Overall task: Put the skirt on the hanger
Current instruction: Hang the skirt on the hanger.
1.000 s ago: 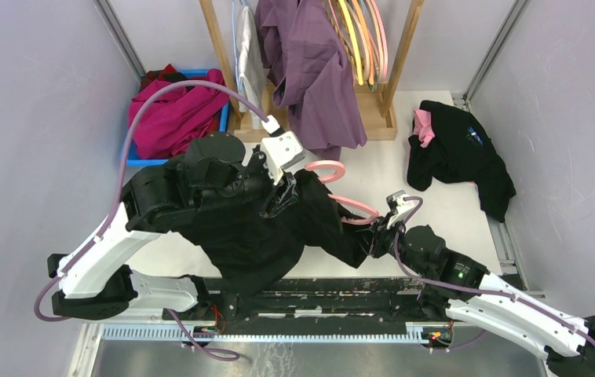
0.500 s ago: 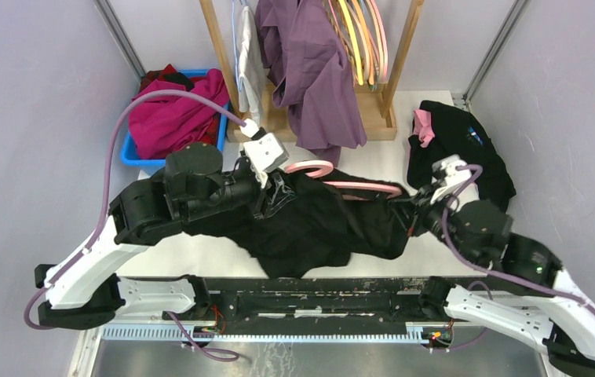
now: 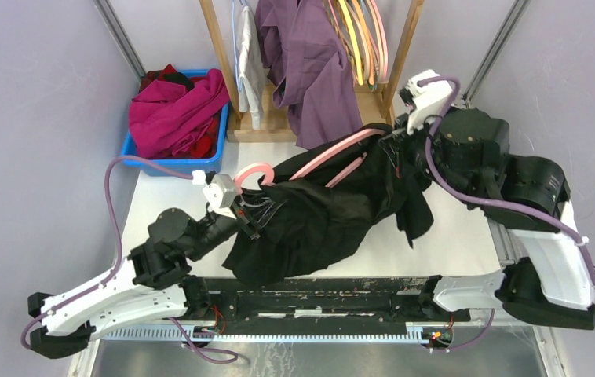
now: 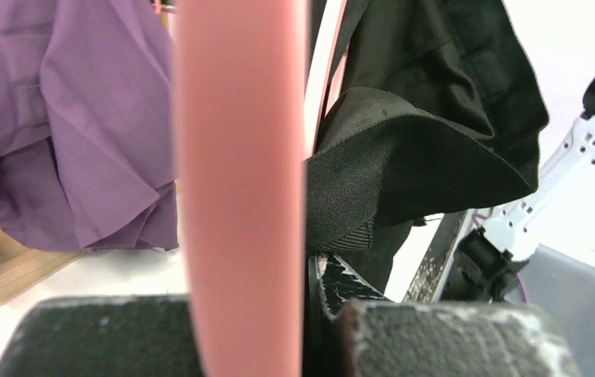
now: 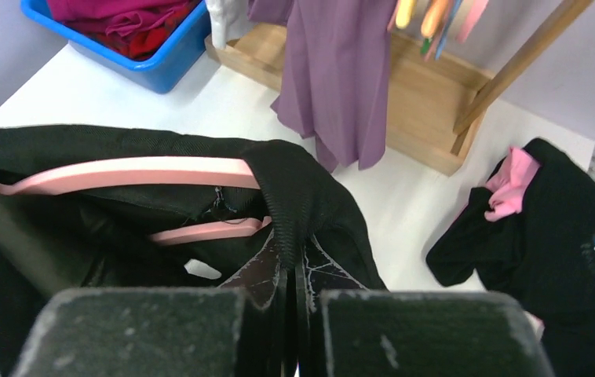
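Stretching skirt waistband over hanger, mid-task

Black skirt [image 3: 334, 224] hangs in front of the wooden rack [image 3: 369, 102], strung between the two arms. Its end nearest the rack looks lifted, while the far end droops toward the table [image 3: 451, 236]. The pink hanger [image 3: 330, 153] runs on a slant through the skirt's top, one arm ending just beside the rack base and the hook end well away from it.

Right hand [image 3: 394, 145], close to the rack base, has its fingers together, pinching a fold of black waistband; the wrist view shows the band looped over the pink arm. Probably pulls the waist taut so the band seats on that hanger end.

Left hand [image 3: 253, 210], far from the rack, is clamped on skirt cloth near the hook, with the pink bar right beside it. Likely braces the skirt against the right hand's pull.

Judgement: the rack-side hanger end looks dressed; the other end is buried in cloth, can't tell if it's seated. The band could slip off if tension drops.

Purple garment [image 3: 318, 71] hangs on the rack. Blue bin [image 3: 200, 161] of red clothes sits left of the rack, and another black garment [image 5: 545, 236] lies right of it, both uninvolved.
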